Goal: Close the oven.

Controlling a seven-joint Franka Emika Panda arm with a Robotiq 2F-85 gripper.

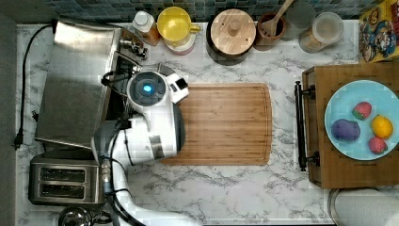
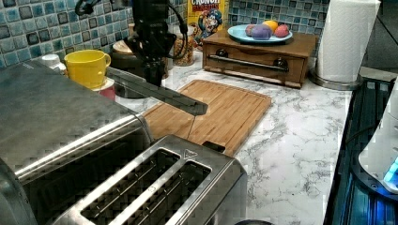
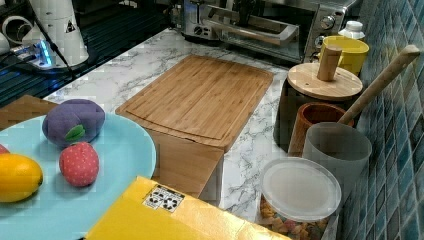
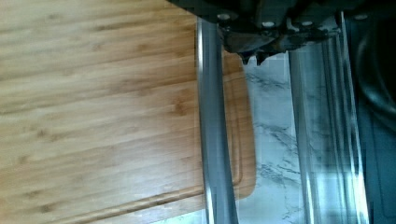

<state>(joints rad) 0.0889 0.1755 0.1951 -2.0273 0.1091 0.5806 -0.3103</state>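
Note:
The oven [image 1: 70,89] is a big steel box at the top view's left, also seen in the left view [image 2: 56,117] and the right view [image 3: 320,20]. Its glass door [image 4: 327,140] hangs open, roughly level. The metal bar handle [image 4: 212,140] reaches out over the cutting board's edge and also shows in the left view [image 2: 187,104] and the right view [image 3: 250,31]. My black gripper [image 2: 155,77] stands right above the door just behind the handle. In the wrist view its fingertips [image 4: 252,58] are together with nothing between them. In the top view the arm's wrist [image 1: 148,89] covers the door.
A two-slot toaster [image 1: 63,181] sits beside the oven. The wooden cutting board [image 1: 226,122] lies in front of the door. A yellow mug [image 1: 174,23], a wood-lidded canister [image 1: 233,30] and jars line the back wall. A wooden box [image 1: 320,165] carries a blue fruit plate.

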